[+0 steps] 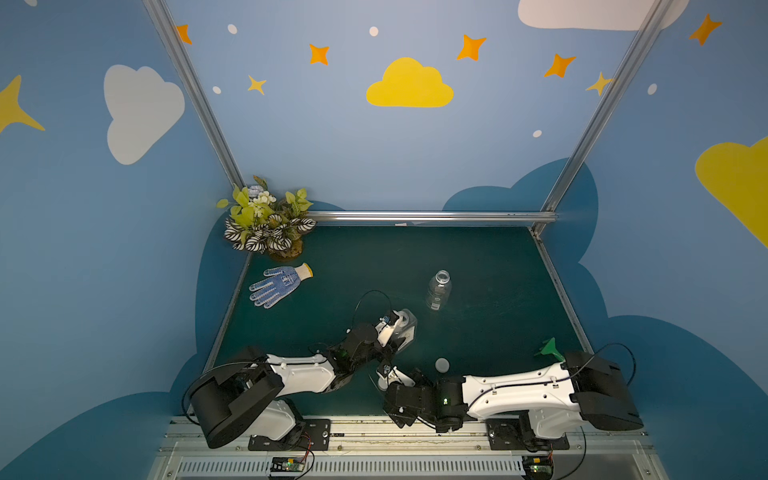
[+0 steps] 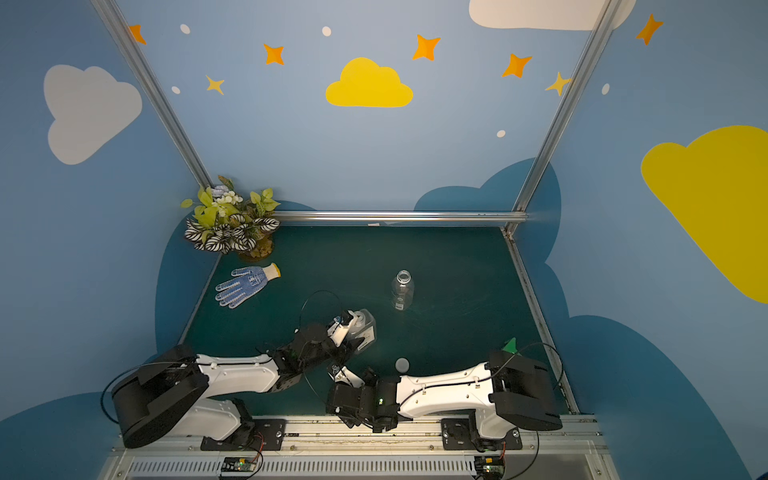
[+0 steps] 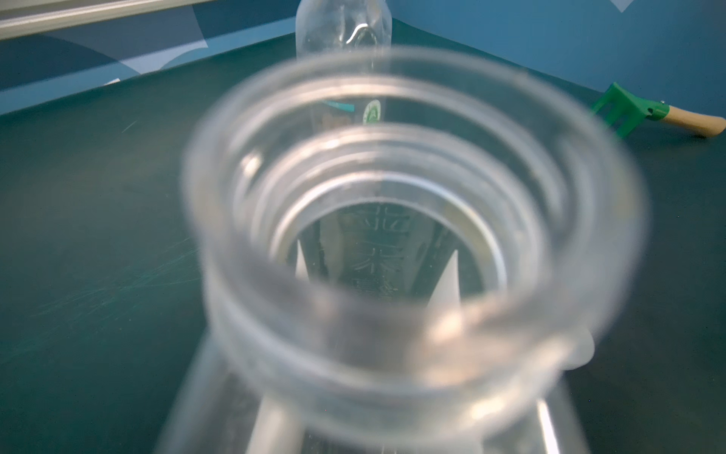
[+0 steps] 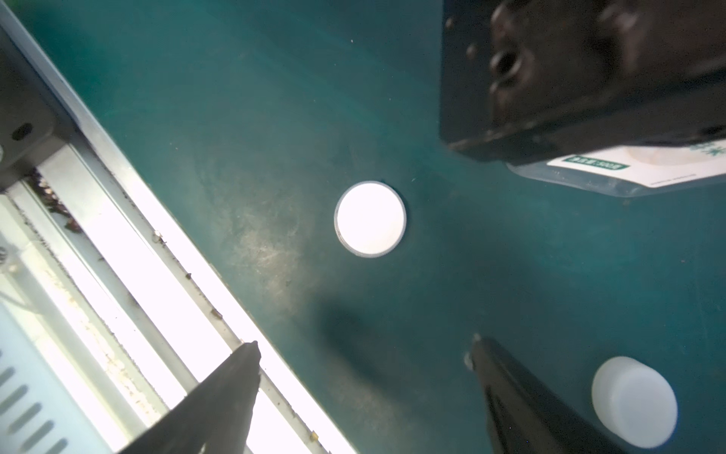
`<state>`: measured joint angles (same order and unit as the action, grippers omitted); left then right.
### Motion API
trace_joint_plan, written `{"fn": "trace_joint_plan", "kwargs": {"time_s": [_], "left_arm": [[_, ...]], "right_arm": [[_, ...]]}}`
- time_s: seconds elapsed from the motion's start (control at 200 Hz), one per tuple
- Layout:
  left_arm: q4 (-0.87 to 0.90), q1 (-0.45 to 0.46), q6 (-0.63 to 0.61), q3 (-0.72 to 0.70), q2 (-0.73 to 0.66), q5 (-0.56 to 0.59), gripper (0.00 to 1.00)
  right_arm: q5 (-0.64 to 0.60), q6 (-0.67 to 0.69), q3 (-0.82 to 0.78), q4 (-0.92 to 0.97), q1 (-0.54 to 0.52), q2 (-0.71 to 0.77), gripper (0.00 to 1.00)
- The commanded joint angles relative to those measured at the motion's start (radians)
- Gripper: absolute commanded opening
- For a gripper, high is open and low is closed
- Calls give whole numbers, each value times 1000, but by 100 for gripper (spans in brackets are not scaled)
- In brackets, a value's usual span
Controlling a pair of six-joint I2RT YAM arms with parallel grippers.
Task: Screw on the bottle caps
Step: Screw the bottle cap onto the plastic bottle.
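Since neither bottle has a cap on, the step in hand looks like the cap pick. The right gripper (image 4: 363, 344) hangs over the green mat (image 4: 196, 98) with its fingers spread wide and empty. The flat white cap (image 4: 370, 219) lies top-up ahead of the tips, and the taller white cap (image 4: 634, 401) sits just outside one finger. The rectangular bottle (image 1: 411, 332) stands toward the front of the mat with the left gripper (image 2: 355, 334) at it. The left wrist view looks into the bottle's open threaded mouth and the fingers are hidden behind the plastic, so whether they clamp it cannot be told. The round bottle (image 1: 438, 289) stands alone further back, also open. To do the pick well, the right arm should centre the flat cap between its tips before descending. The cap is low, so the pads need to go almost to the mat and close slowly, or it will likely skid. Which cap fits which mouth isn't clear. The left arm should keep the bottle firm and upright, since a tilted start probably cross-threads.
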<state>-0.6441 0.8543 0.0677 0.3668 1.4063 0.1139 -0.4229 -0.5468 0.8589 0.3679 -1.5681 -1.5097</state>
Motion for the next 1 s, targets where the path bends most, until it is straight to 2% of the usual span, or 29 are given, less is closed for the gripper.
{"fn": "trace_joint_plan", "kwargs": {"time_s": [0.0, 0.275, 0.561, 0.996], "left_arm": [[14, 1, -12, 14, -4, 54, 45], [75, -20, -12, 0, -80, 163, 38], [112, -99, 63, -18, -104, 177, 35], [118, -124, 98, -32, -98, 179, 34]], "right_arm": [[-23, -19, -30, -20, -4, 36, 88], [-28, -11, -13, -19, 21, 3, 87], [6, 25, 72, 1, 61, -105, 78], [50, 40, 159, 29, 130, -247, 66]]}}
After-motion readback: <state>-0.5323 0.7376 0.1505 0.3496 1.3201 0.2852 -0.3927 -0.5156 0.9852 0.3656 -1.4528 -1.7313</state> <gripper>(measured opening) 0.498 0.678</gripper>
